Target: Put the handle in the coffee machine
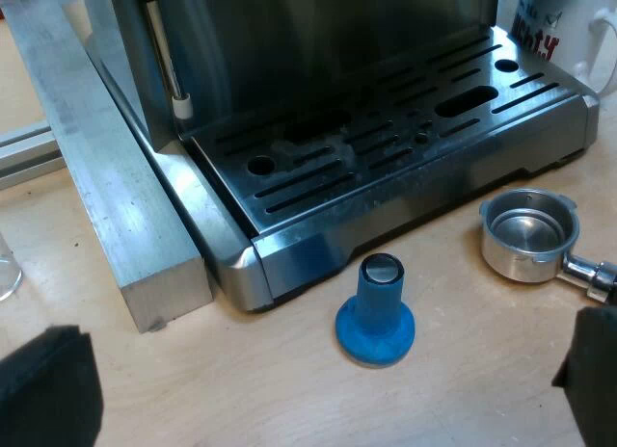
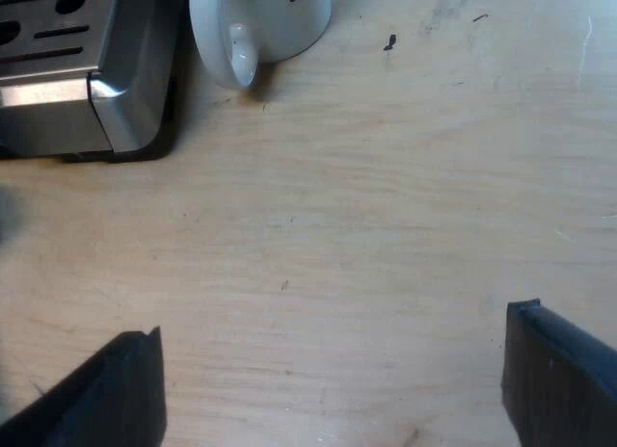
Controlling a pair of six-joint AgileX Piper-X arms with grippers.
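The left gripper (image 1: 323,362): jaws stood spread wide and empty above the pale wooden surface (image 1: 241,399). The silver espresso machine (image 1: 289,42) showed its slotted drip tray (image 1: 386,148). A blue round-footed tamper (image 1: 376,312) stood upright just beside the tray. The round metal holder (image 1: 528,235) lay loose near the tray's corner, its handle (image 1: 590,274) mostly hidden by one jaw, probably close to it. A white mug (image 2: 260,23) sat beside the machine. The right gripper (image 2: 333,324): jaws released, nothing held. Risk: a careless reach might knock the tamper or roll the holder.
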